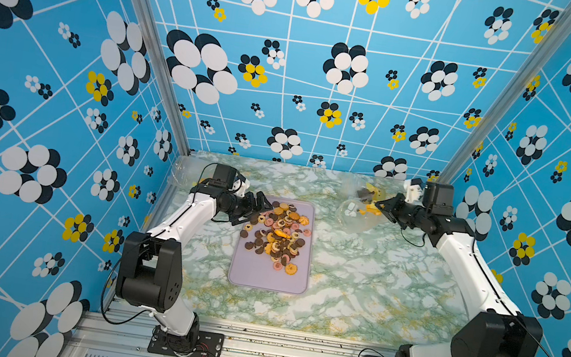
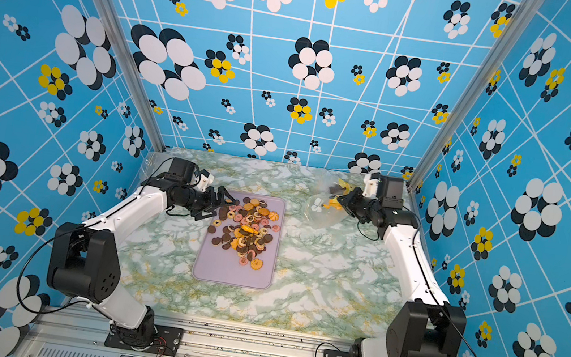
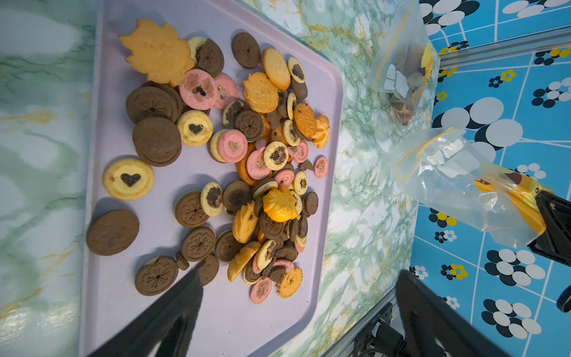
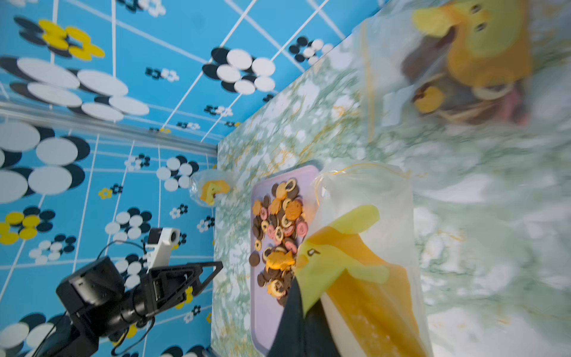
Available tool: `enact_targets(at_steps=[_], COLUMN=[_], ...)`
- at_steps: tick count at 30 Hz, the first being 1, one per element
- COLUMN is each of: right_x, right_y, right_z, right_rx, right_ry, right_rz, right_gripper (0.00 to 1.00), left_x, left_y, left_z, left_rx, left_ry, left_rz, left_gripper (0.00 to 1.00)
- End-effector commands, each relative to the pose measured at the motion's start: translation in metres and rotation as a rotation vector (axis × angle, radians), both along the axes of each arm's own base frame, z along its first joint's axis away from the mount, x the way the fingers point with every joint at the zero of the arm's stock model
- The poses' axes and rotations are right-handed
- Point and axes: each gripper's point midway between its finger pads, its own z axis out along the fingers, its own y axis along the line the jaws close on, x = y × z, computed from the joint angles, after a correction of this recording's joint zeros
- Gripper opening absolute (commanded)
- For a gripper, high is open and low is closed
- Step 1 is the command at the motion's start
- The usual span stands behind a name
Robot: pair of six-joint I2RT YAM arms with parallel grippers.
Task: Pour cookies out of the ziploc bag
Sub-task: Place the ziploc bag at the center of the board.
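Pinching ziploc bag (image 1: 351,217), right end effector (image 1: 381,206); left end effector (image 1: 255,211) spread; cookies (image 3: 232,146) show hearts wrist-view only.

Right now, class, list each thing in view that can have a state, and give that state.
cookies: poured out, heaped on the tray.
held bag: mouth open, empty.
second bag: lying on the table, cookies inside.
left gripper: open, empty.
right gripper: shut on the held bag.
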Motion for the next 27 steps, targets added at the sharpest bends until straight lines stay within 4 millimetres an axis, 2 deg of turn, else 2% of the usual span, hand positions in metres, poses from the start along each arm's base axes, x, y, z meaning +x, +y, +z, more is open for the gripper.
enact_targets(at_steps=[1,4,9,13,18,22,25,27], right_x=[0.008,0.012,0.02,0.005,-0.037,-0.064,-0.068,-0.064], right_y=[-0.041,-0.084,-0.129,-0.148,-0.165,-0.187,-0.195,-0.205], right_z=[0.013,0.007,-0.01,-0.052,-0.105,-0.133,-0.141,-0.144], right_rx=[0.077,0.091,0.145,0.145,0.078,0.043,0.018,-0.004], right_ry=[-0.085,-0.128,-0.238,-0.166,-0.019,0.036,0.044,0.049], right_rz=[-0.147,-0.278,-0.449,-0.558,-0.704,-0.834,-0.869,-0.878], right_gripper=[0.0,0.0,0.0,0.0,0.0,0.01,0.03,0.05], left_x=[0.013,0.018,0.022,0.022,0.02,0.017,0.015,0.016], left_y=[-0.008,-0.016,-0.031,-0.037,-0.041,-0.044,-0.045,-0.045], left_z=[0.014,0.011,0.007,0.005,-0.002,-0.004,-0.009,-0.011], left_rx=[-0.028,-0.039,-0.048,-0.053,-0.063,-0.068,-0.063,-0.066], left_ry=[-0.045,-0.051,-0.047,-0.05,-0.034,-0.027,-0.019,-0.016], left_rz=[-0.016,-0.019,-0.047,-0.054,-0.063,-0.077,-0.085,-0.086], left_gripper=[0.99,0.99,0.99,0.99,1.0,0.99,0.99,1.0])
